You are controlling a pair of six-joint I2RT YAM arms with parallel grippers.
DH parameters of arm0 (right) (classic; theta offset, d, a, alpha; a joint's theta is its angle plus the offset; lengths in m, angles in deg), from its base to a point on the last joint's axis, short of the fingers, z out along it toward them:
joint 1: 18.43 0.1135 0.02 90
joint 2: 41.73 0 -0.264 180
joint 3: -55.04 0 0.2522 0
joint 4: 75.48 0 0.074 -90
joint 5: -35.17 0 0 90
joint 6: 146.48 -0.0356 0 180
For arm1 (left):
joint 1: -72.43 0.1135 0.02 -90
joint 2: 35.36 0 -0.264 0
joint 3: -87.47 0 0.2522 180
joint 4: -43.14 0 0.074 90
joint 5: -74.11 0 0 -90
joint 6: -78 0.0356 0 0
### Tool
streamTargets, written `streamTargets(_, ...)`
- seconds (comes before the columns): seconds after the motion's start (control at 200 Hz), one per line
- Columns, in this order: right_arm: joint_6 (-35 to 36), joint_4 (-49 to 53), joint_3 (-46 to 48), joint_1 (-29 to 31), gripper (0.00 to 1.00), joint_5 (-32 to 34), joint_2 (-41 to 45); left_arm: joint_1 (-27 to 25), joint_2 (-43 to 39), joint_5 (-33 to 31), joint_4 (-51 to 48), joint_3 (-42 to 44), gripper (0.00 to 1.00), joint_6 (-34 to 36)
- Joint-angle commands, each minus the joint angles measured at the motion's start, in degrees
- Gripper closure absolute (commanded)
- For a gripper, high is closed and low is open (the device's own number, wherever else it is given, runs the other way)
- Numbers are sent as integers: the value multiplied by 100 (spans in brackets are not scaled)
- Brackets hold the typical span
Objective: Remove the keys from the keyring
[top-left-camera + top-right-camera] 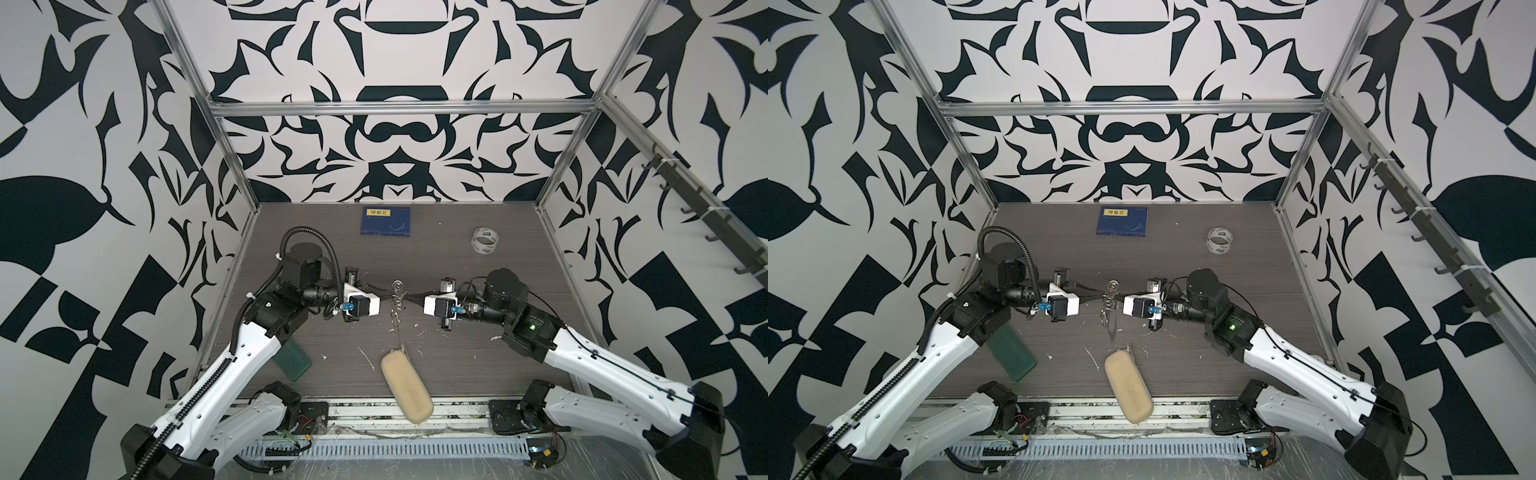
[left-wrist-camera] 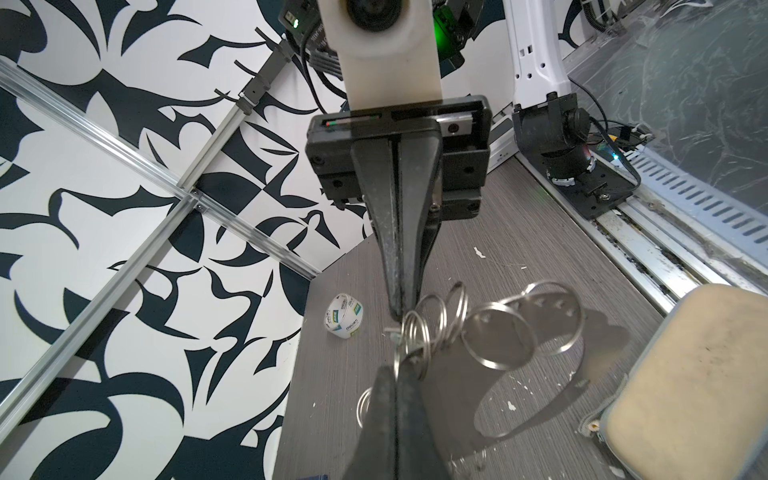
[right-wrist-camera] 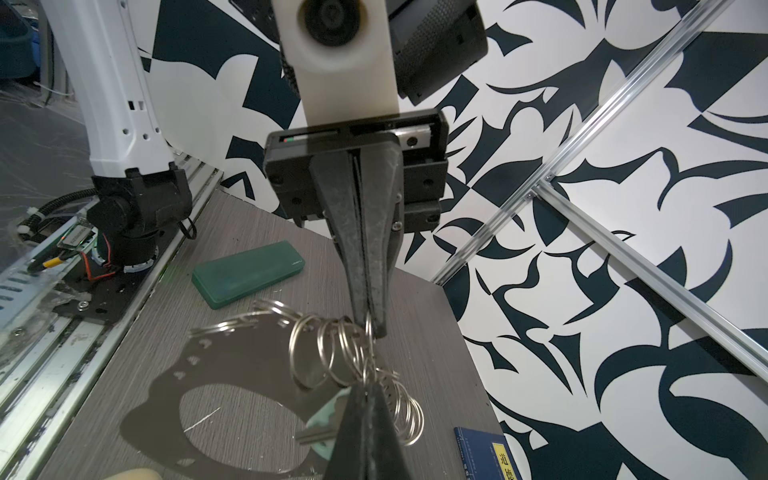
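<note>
Keyring (image 1: 397,300) held aloft at centre frame.
Left gripper (image 1: 390,296) and right gripper (image 1: 409,298) both clamp its rings; key (image 3: 316,432) still attached, none removed.

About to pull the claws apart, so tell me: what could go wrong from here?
1. Left claw and right claw are both shut on thin wire rings of the keyring; either grip could slip.
2. The key sits tight against the right claw, which may block it from sliding off.
3. The keyring's loose hanging rings could tangle or snag.
</note>
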Motion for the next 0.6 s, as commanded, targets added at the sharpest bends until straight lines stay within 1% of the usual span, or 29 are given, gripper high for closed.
streamTargets(0.0, 174, -286, -460, -75, 100, -141, 62, 71, 56, 59, -402, -179, 100, 184)
streamTargets(0.16, 1112, 338, -699, -74, 100, 81, 63, 71, 196, 213, -886, -462, 100, 267)
streamTargets(0.365, 1476, 601, -1000, -73, 100, -24, 27, 71, 207, 208, -973, -528, 100, 467)
streamTargets(0.435, 1820, 931, -1095, -73, 100, 94, 5, 71, 191, 196, -972, -559, 100, 549)
streamTargets(0.495, 1954, 1052, -1132, -84, 100, 151, -13, 69, 177, 193, -932, -574, 100, 539)
streamTargets(0.595, 1836, 1067, -1175, -78, 100, 13, -16, 71, 212, 252, -932, -635, 100, 510)
